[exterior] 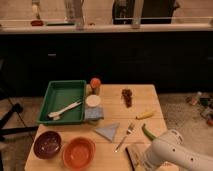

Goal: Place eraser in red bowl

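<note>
The eraser (134,157), a tan block with a dark strip along its left side, lies at the table's front edge, right of centre. My white arm (172,152) comes in from the bottom right and ends right at the eraser. Its casing hides my gripper, which is shut; I cannot tell whether it touches or holds the eraser. The red bowl (78,151) stands at the front left of the table with nothing in it, about a bowl's width left of the eraser.
A maroon bowl (47,144) sits left of the red one. Behind are a green tray (50,91) with a white utensil (65,109), an orange-capped bottle (95,85), a white lid (93,101), a blue-grey cloth (94,114), a pale napkin (108,131), a fork (125,136) and a green pepper (149,133).
</note>
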`<state>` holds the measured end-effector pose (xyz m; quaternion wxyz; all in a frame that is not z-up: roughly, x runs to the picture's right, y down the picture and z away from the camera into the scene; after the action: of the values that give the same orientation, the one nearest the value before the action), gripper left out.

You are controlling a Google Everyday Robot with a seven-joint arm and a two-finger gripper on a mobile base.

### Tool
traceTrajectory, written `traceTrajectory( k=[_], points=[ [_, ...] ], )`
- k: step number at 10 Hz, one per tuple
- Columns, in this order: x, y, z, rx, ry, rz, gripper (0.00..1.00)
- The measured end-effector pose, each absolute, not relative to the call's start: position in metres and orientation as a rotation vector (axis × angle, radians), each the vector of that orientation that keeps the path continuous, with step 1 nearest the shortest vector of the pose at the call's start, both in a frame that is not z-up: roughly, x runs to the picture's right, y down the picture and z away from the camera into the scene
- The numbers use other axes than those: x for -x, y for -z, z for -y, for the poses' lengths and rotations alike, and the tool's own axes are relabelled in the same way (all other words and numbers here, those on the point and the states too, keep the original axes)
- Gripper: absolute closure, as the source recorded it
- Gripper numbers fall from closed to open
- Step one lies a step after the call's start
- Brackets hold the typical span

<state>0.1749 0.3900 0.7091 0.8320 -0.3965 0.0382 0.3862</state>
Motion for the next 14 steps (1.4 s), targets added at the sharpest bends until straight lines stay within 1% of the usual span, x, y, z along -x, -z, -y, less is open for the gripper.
traceTrajectory(
  k=[1, 2, 3, 4, 5, 9, 10, 11, 14],
  points=[
    [-0.1748, -0.7091, -0.39, 0.841, -0.819, -0.081, 1.0],
    [-0.1748, -0.7091, -0.39, 0.841, -0.819, -0.081, 1.0],
    [-0.1748, -0.709, -0.39, 0.841, -0.819, -0.081, 0.96],
    [-0.1747, -0.709, -0.39, 0.841, -0.819, -0.081, 0.89],
    [-0.1747, -0.709, -0.39, 0.841, -0.819, -0.081, 0.79],
    [-0.1746, -0.7088, -0.3899, 0.841, -0.819, -0.081, 0.39],
    [-0.1745, -0.7088, -0.3898, 0.841, -0.819, -0.081, 0.27],
    [-0.1743, -0.7087, -0.3896, 0.841, -0.819, -0.08, 0.21],
    [-0.1747, -0.7083, -0.3896, 0.835, -0.828, -0.074, 0.2]
  ],
)
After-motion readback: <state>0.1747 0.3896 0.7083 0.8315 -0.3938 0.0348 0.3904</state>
